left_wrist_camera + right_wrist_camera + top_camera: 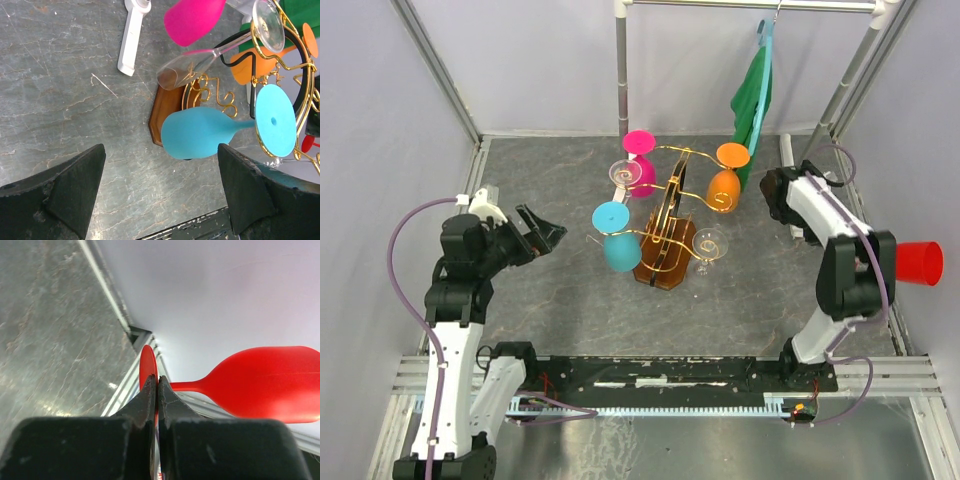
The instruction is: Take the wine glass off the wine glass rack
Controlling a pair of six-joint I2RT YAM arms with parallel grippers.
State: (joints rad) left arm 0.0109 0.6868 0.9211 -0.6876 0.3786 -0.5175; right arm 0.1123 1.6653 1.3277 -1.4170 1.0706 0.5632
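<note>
The wine glass rack point(660, 272) stands mid-table on its brown wooden base point(165, 112), with gold wire arms. Pink point(640, 160), orange point(725, 182), blue point(618, 242) and clear point(622, 175) glasses hang on it. Another clear glass point(707, 245) hangs beside the base. My left gripper point(545, 238) is open and empty, left of the rack, with the blue glass point(200, 132) just beyond its fingers point(75, 185). My right gripper point(158, 382) is shut on the foot of a red wine glass point(265, 382). It holds that glass point(918, 262) out past the table's right edge.
A grey clothes rail point(622, 70) stands behind the rack, with a green cloth point(755, 95) on a hanger. A white object point(131, 37) lies on the grey tabletop near the rack. Enclosure walls close off the left, back and right.
</note>
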